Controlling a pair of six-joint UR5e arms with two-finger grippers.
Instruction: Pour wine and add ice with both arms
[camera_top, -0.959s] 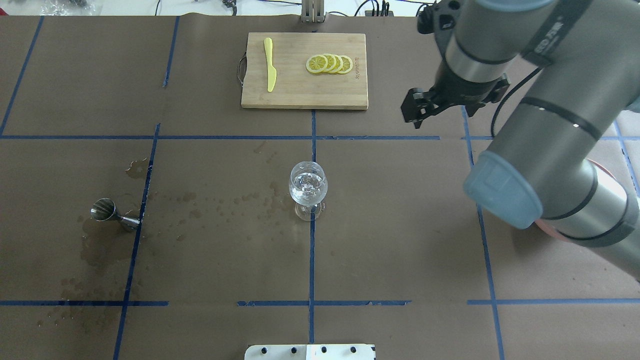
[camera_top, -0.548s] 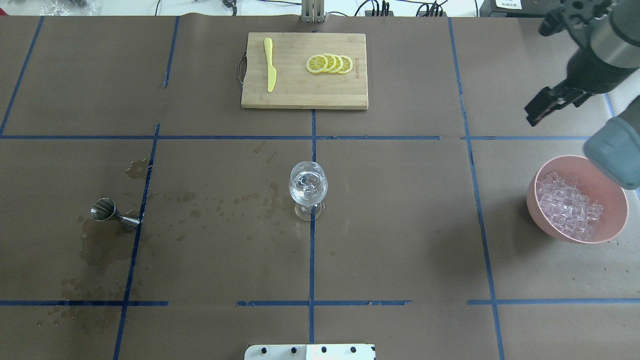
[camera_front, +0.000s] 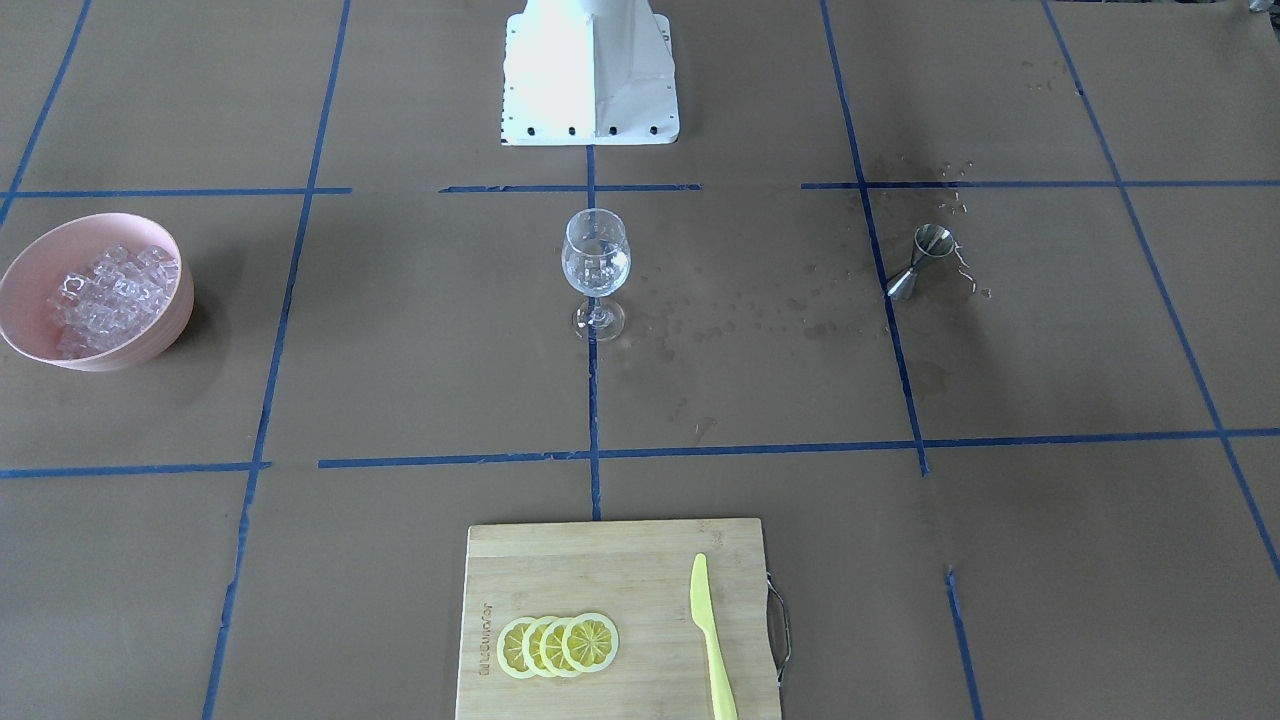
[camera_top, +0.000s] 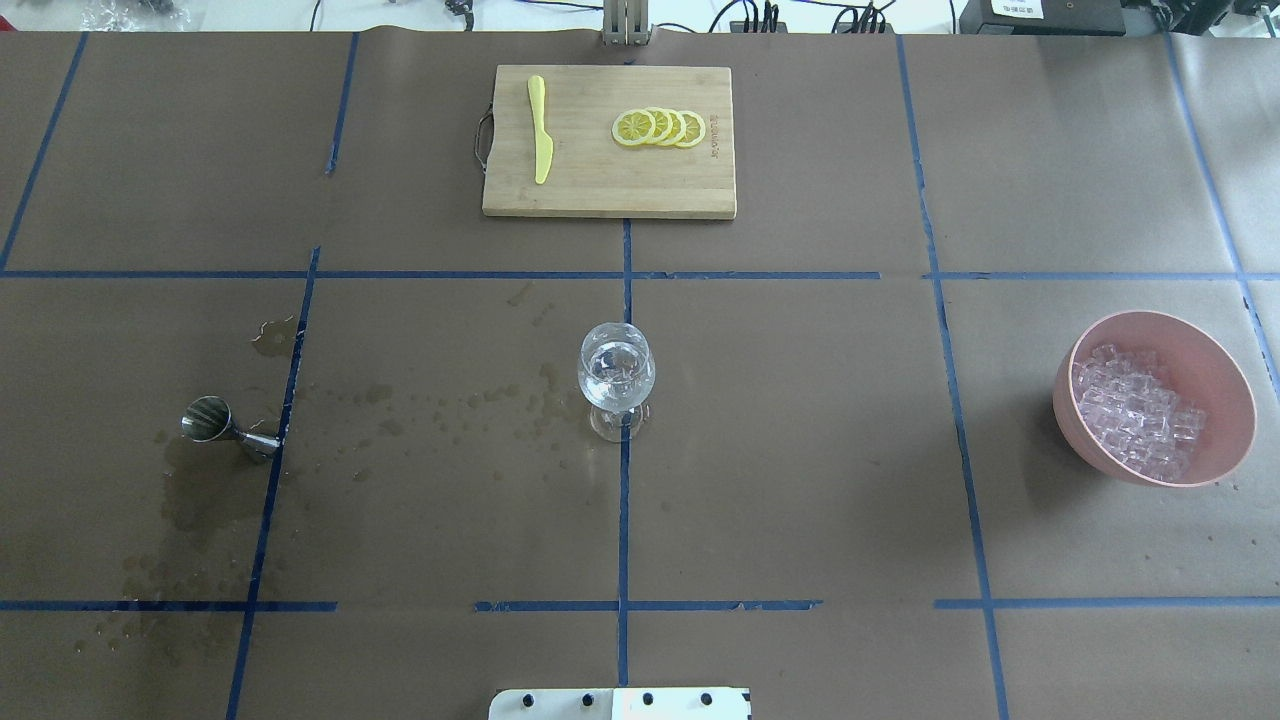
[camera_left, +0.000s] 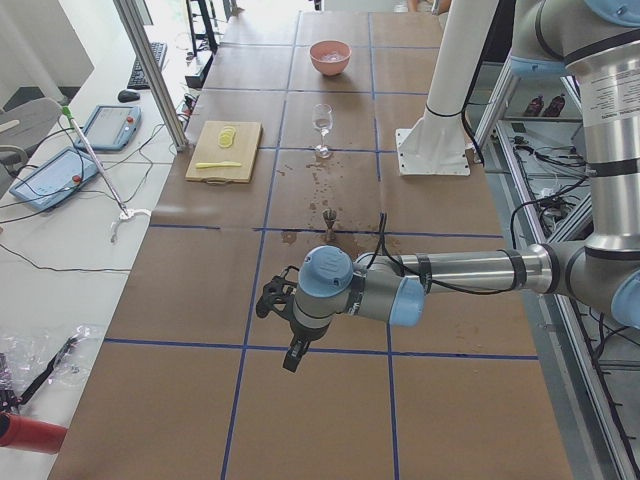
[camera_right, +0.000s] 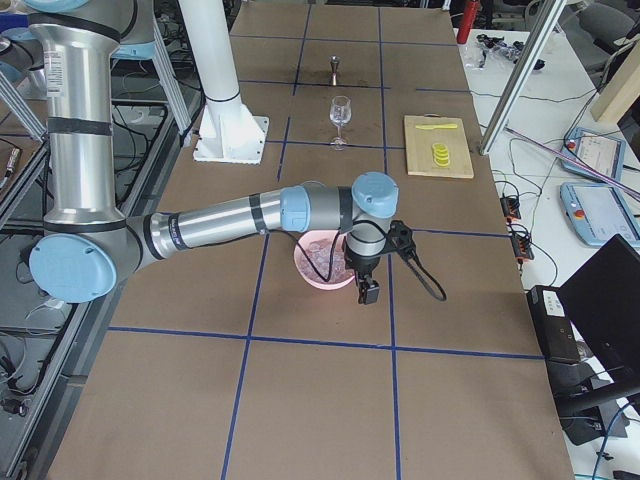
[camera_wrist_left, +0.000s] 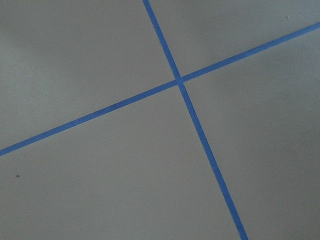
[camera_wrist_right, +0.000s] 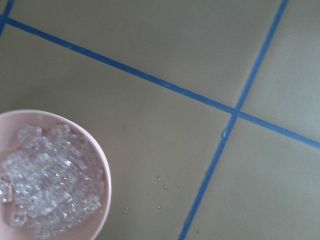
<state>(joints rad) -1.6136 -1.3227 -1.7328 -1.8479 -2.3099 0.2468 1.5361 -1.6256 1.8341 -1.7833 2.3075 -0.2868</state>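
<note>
Arms hang at the counter's ends; whether the left gripper or the right gripper is open cannot be told. Mid-counter, the stemmed glass holds cubes and seemingly the wine. A sweeping arm could topple it. Spare ice fills the bowl. The brown paper is stained wet by the jigger; cables lie beyond.

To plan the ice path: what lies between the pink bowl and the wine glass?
Overhead view: only bare paper and one blue tape line between pink bowl and wine glass.
</note>
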